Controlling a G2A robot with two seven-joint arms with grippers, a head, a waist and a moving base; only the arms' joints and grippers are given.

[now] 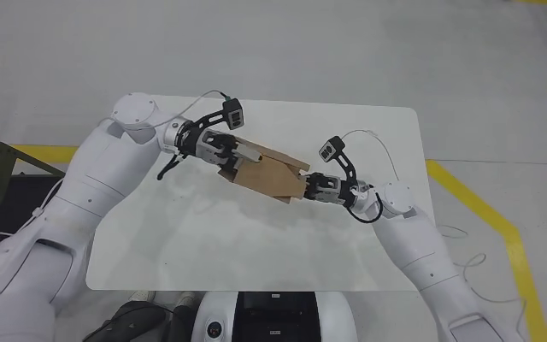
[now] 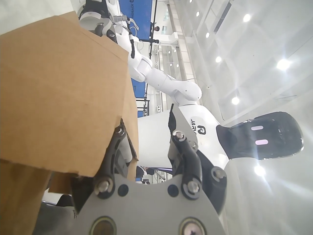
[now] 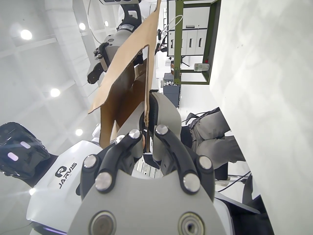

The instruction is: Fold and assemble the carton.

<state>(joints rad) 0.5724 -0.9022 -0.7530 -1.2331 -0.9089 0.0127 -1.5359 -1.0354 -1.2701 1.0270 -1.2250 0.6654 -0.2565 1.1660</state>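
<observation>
A brown cardboard carton (image 1: 265, 175), partly unfolded, hangs above the middle of the white table (image 1: 214, 248) between both arms. My right gripper (image 1: 306, 184) holds its right end. In the right wrist view this gripper (image 3: 148, 128) is shut on the thin edge of a carton (image 3: 127, 74) panel. My left gripper (image 1: 244, 152) is at the carton's far left end. In the left wrist view it (image 2: 149, 128) stands open. One finger is tucked behind the carton (image 2: 61, 86) wall and the other stays apart from it. The carton's inside is mostly hidden.
The table's bare surface spreads all around beneath the carton. Yellow floor tape (image 1: 479, 197) runs past the table's right side. A green-framed rack (image 3: 195, 42) stands in the room beyond the table.
</observation>
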